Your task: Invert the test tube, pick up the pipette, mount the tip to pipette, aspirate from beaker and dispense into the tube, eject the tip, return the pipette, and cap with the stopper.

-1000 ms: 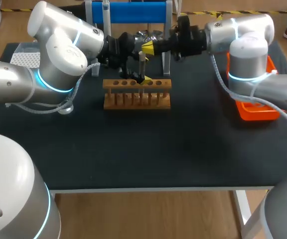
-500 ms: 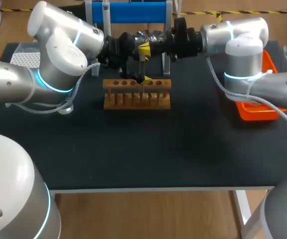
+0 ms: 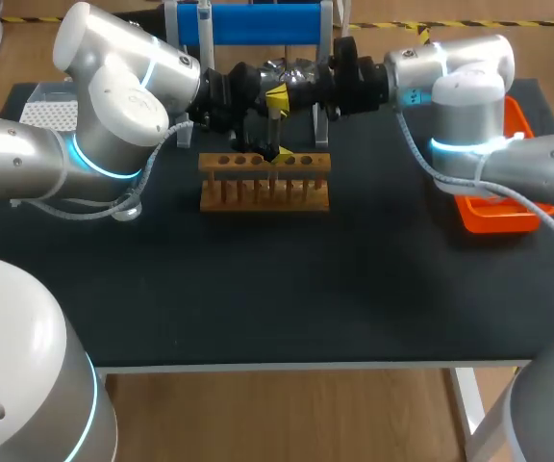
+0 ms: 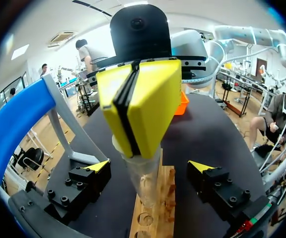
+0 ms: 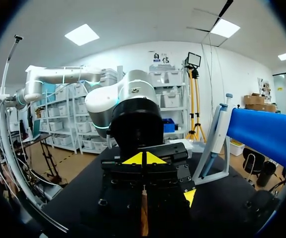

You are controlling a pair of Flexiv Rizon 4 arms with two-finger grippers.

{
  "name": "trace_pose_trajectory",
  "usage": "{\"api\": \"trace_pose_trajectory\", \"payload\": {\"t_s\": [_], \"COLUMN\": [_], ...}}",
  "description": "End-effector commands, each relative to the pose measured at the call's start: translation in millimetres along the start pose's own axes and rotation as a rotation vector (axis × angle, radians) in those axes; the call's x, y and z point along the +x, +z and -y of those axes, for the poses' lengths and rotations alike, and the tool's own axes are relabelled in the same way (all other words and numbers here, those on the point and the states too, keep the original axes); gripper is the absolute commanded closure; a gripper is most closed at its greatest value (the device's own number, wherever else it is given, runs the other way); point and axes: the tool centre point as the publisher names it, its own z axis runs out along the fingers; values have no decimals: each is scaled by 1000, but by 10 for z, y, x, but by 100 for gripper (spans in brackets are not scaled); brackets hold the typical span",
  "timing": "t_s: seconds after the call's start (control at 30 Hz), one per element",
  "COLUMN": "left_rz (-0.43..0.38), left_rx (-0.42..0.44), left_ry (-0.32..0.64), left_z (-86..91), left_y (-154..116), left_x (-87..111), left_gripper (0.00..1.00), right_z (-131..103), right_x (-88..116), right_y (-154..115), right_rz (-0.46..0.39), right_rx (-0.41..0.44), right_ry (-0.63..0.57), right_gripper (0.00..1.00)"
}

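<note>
Left pincer [image 4: 149, 166]: fingers wide apart, gripping nothing, straddling the clear glass test tube [image 4: 146, 182] without touching it. The tube stands upright in the wooden peg rack [image 3: 264, 183], at 12 o'clock on the black table [image 3: 258, 289]. Right pincer [image 4: 133, 136] reaches in from 3 o'clock, pads pressed together at the tube's mouth. Whether it nips anything is unclear.

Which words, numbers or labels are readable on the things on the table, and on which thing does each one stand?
None can be read. The wooden rack, the test tube, the pipette and the orange tray show no legible print in any view.
</note>
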Motion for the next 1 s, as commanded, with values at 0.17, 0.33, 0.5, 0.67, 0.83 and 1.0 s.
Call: {"api": "trace_pose_trajectory", "payload": {"t_s": [0.17,0.33,0.5,0.67,0.83,1.0], "left_rz": [-5,-5,-5,-5,-5,-5], "left_rx": [-4,-4,-4,-4,-4,-4], "left_ry": [-1,-1,-1,-1,-1,-1], "left_z": [6,6,6,6,6,6], "left_y": [-1,-1,-1,-1,-1,-1], "left_x": [-13,-13,-13,-13,-13,-13], "left_gripper": [0,0,0,0,0,0], "right_z": [-42,-236,-344,-346,-307,-159], "right_x": [0,26,82,135,184,257], "right_y": [-20,-82,-256,-484,-801,-1077], "right_rz": [0,7,28,49,93,132], "right_rx": [-45,-75,-49,0,52,110], "right_ry": [-17,-47,-90,-119,-144,-155], "right_gripper": [100,100,99,0,0,0]}}
